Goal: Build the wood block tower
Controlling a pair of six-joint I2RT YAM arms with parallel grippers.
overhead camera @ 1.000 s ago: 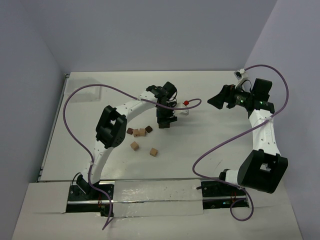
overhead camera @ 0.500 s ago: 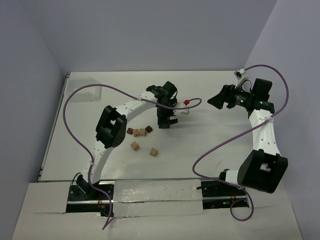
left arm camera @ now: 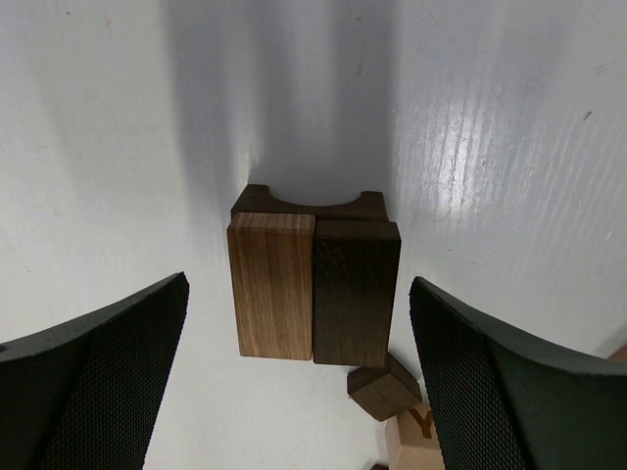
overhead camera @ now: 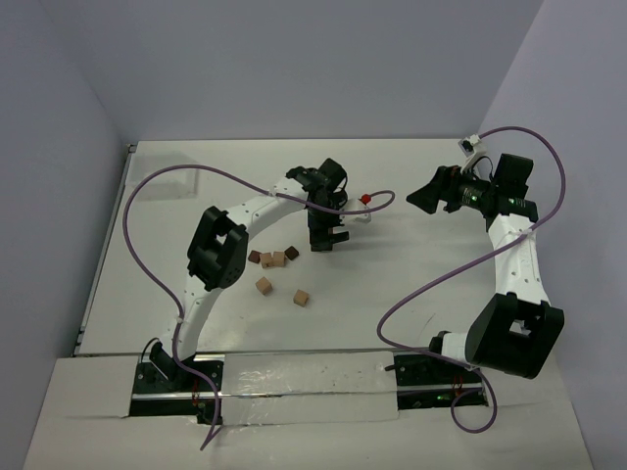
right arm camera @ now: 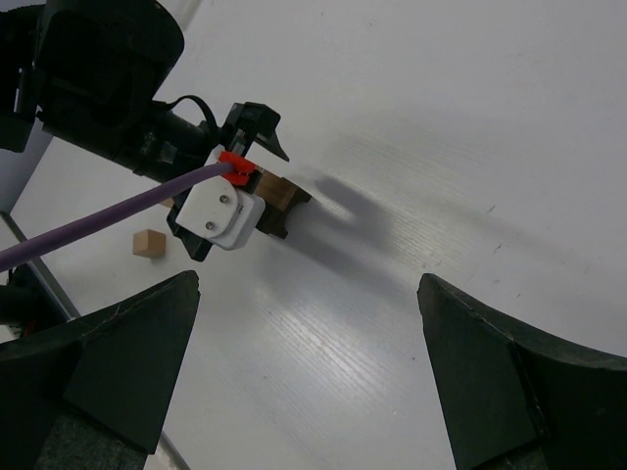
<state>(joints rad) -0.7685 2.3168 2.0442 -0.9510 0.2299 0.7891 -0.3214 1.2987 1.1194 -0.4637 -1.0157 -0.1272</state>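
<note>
Since a second ago the left tool (overhead camera: 327, 239) has spread its fingers wider; the loose wood blocks and the right arm lie as they did. Its two dark padded fingers (left arm camera: 98, 377) now stand well open on either side of the tower (left arm camera: 313, 284), with bare tabletop (overhead camera: 392, 162) showing in both gaps, so they pinch nothing.

In the left wrist view the tower is two upright pieces pressed side to side, one mid-brown and one darker brown. A dark piece with a curved cut-out touches their far edge.

Just beside the tower's near corner lies a small dark cube (left arm camera: 384, 388), tilted. Touching that cube is a tan block (left arm camera: 416, 438) bearing a printed letter "Y", the only writing that can be read.

Further from the tower toward the left arm's base, four wood blocks (overhead camera: 272, 258) sit in a short row. Two more tan ones (overhead camera: 263, 285) lie nearer still to the base.

Well apart from the tower, the right tool (overhead camera: 419, 200) hangs above the tabletop with its fingers spread wide and nothing between them.
</note>
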